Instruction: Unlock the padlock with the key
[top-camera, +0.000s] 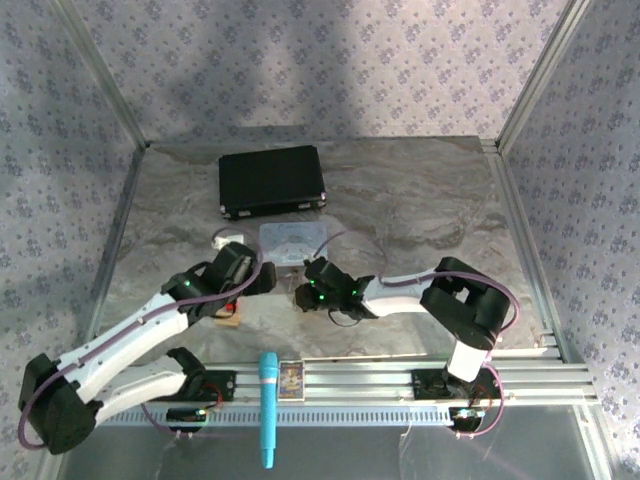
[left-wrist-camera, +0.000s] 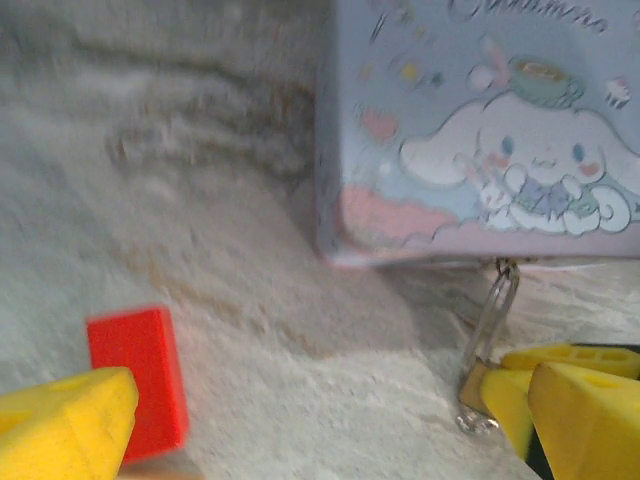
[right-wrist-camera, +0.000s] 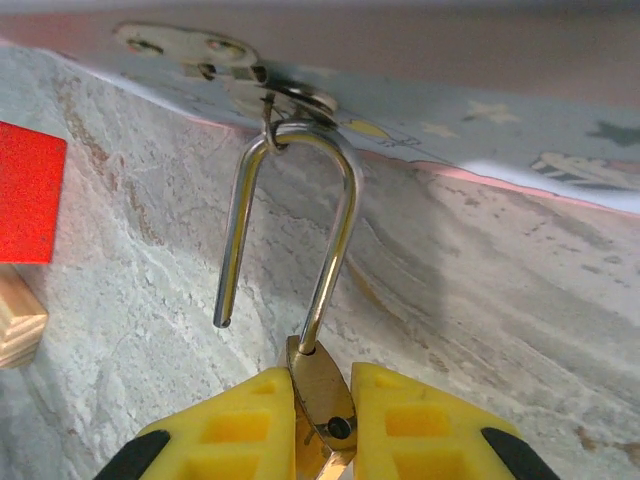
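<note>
The marbled surface (top-camera: 420, 210) was boxed in by patterned walls (top-camera: 300, 60) on three sides and a metal rail (top-camera: 400, 380) along the near edge. Its right half and far right corner lay bare, and the work sat crowded left of centre. There the padlock (right-wrist-camera: 316, 378) hung from the hasp (right-wrist-camera: 270, 95) on the near side of the tin (top-camera: 292, 242). Its shackle (right-wrist-camera: 340, 230) was threaded through the hasp, its short leg ending free beside the brass body. The right gripper (right-wrist-camera: 322, 420) had its yellow jaws clamped on that body from below. The left gripper (left-wrist-camera: 335, 400) sat just left of it, jaws wide apart and holding nothing, with the padlock close by its right finger (left-wrist-camera: 590, 420). A red block (left-wrist-camera: 135, 380) stood by its left finger, beside a tan block (right-wrist-camera: 15, 320), both near the padlock's left. A black case (top-camera: 270, 180) lay beyond the tin, and a teal microphone (top-camera: 268, 405) lay across the rail.
</note>
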